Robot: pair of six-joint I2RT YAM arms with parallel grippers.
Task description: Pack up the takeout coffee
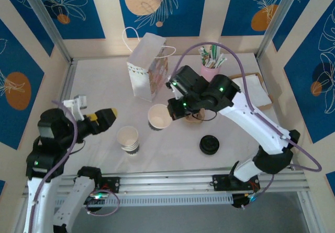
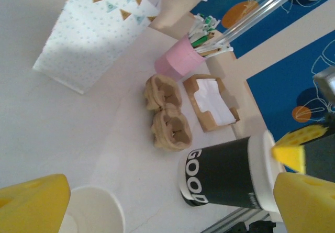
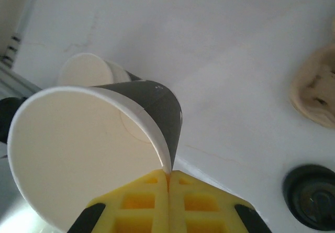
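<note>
The right gripper (image 3: 168, 187) is clamped shut on the rim of the coffee cup (image 3: 89, 154). Its two yellow fingers (image 3: 136, 204) are pressed together, with the paper wall pinched between them at the cup's 5 o'clock edge. The cup is cream inside and dark outside, and its open mouth tilts toward the wrist camera.

From above, the cup (image 1: 158, 116) is near the middle of the table (image 1: 104, 86), with the right gripper (image 1: 172, 113) on its 3 o'clock side. I cannot tell whether its base touches the table. In the left wrist view the cup (image 2: 225, 173) lies sideways, with white letters reading "GOOD" on its dark band.

The left gripper (image 1: 104, 115) stands wide open and holds nothing. It is at the cup's 9 o'clock and apart from it. Its yellow fingers (image 2: 31, 201) sit in the lower corners of its own camera's view.

A stack of cups (image 1: 128, 139) stands near the held cup at its 7 o'clock. A black lid (image 1: 209, 144) lies on the table at the cup's 4 o'clock. A gift bag (image 1: 148, 65) with white handles stands upright at 12 o'clock. A pink holder (image 1: 211, 69) full of straws is at 1 o'clock, and a wooden napkin tray (image 1: 256, 89) lies at 2 o'clock, beside the holder. A cardboard cup carrier with two joined wells lies between the held cup and the pink holder.
</note>
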